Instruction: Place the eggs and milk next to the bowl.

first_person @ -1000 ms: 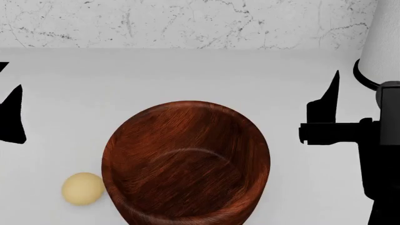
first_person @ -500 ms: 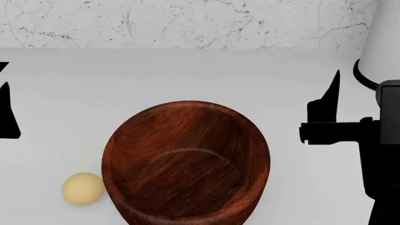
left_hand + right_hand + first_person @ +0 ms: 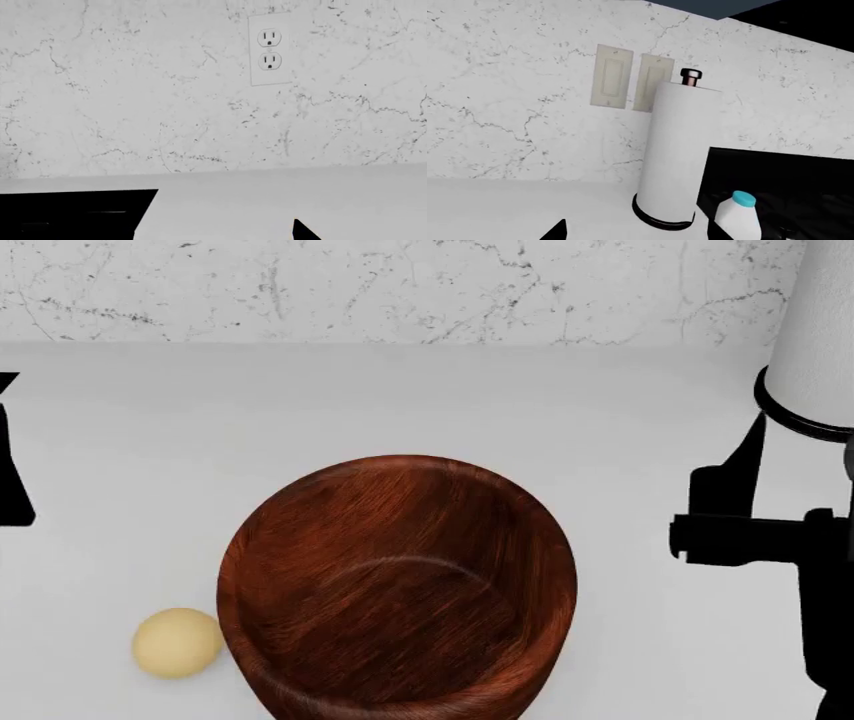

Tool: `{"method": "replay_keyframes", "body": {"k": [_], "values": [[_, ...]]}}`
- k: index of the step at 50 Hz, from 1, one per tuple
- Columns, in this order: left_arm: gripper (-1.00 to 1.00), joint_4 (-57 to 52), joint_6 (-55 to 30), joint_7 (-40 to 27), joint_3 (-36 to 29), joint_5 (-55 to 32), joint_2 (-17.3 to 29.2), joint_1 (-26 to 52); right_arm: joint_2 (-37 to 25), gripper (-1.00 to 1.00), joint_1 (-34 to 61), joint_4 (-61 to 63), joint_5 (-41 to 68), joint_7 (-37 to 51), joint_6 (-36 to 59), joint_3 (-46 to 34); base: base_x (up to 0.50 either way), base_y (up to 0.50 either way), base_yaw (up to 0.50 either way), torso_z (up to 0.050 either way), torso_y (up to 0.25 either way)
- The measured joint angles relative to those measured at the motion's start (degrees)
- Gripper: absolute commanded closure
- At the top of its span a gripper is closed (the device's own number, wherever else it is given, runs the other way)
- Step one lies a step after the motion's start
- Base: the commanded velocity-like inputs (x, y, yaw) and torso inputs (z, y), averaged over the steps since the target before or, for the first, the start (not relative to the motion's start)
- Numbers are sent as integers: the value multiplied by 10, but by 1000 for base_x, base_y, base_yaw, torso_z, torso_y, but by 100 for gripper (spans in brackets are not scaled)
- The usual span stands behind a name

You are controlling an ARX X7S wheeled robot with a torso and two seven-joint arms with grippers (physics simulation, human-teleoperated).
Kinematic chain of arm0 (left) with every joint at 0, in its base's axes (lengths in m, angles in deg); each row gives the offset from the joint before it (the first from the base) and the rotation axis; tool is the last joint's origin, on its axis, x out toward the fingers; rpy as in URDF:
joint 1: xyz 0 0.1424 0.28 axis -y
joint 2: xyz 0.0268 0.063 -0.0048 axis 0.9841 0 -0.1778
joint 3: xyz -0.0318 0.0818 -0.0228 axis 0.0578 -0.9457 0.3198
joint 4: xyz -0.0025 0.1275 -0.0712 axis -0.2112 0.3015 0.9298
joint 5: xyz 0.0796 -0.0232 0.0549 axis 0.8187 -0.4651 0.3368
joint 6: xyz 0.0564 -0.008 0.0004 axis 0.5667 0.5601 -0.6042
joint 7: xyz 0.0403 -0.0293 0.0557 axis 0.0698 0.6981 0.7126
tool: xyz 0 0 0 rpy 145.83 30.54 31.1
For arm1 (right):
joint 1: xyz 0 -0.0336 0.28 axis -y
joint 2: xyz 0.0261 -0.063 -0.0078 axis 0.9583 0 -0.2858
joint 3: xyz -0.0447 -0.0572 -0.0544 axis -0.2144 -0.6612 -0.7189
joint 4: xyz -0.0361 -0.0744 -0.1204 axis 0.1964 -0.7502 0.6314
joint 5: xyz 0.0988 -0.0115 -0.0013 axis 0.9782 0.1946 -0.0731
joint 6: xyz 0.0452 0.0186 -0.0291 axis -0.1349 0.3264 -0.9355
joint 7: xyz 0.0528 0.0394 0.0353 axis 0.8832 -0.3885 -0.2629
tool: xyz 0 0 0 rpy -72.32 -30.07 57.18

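Milk (image 3: 738, 218) stands on the table (image 3: 400, 400) just beside the paper towel roll (image 3: 677, 150); bowl (image 3: 398, 585) sits at the near edge, one tan egg (image 3: 176, 642) just beside it. I cannot tell either end effector's (image 3: 747, 490) jaw state.

My right gripper (image 3: 747, 455) is all flat black, with a pointy finger on a blocky bar. My left gripper (image 3: 11, 465) is black too.
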Motion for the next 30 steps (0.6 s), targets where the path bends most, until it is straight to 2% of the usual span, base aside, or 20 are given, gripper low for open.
{"method": "replay_keyframes", "body": {"k": [13, 30], "values": [[-100, 5, 10, 3, -2, 5, -1, -1, 14, -100, -9, 14, 17, 47, 51, 40, 0, 0, 0, 0, 0], [-100, 9, 21, 7, -3, 8, -1, -10, 9, -100, -19, -23, -2, 64, 43, 53, 0, 0, 0, 0, 0]]}}
